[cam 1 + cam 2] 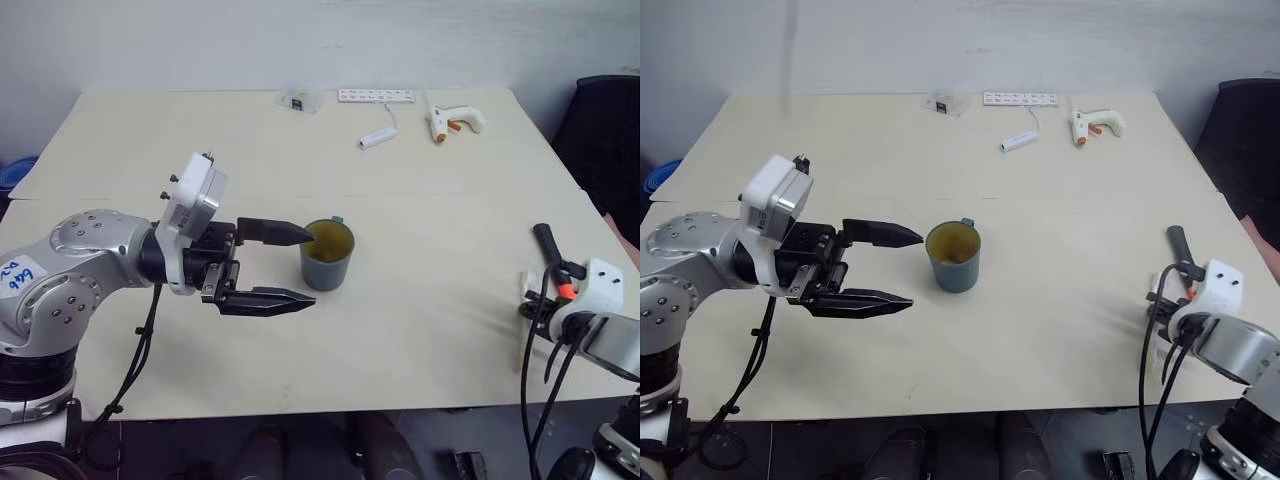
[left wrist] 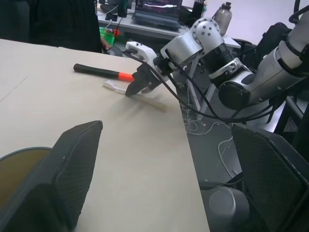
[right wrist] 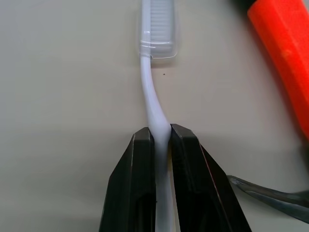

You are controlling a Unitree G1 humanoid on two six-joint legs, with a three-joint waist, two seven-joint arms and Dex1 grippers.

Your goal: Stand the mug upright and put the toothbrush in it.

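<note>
- The right end effector (image 3: 161, 137) was clamped on the slim pale plastic toothbrush (image 3: 153, 104), which lay on the cream bench (image 1: 420, 300) beside the orange-and-black hammer (image 3: 282, 53);
- the dark teal ribbed mug (image 1: 327, 255) stood upright mid-bench, just beside the left end effector (image 1: 296, 266), its fingers apart.

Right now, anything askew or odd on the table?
Nothing stands out. The mug stands upright beside the open left gripper; the right gripper is shut on the toothbrush, which lies flat next to the hammer.
</note>
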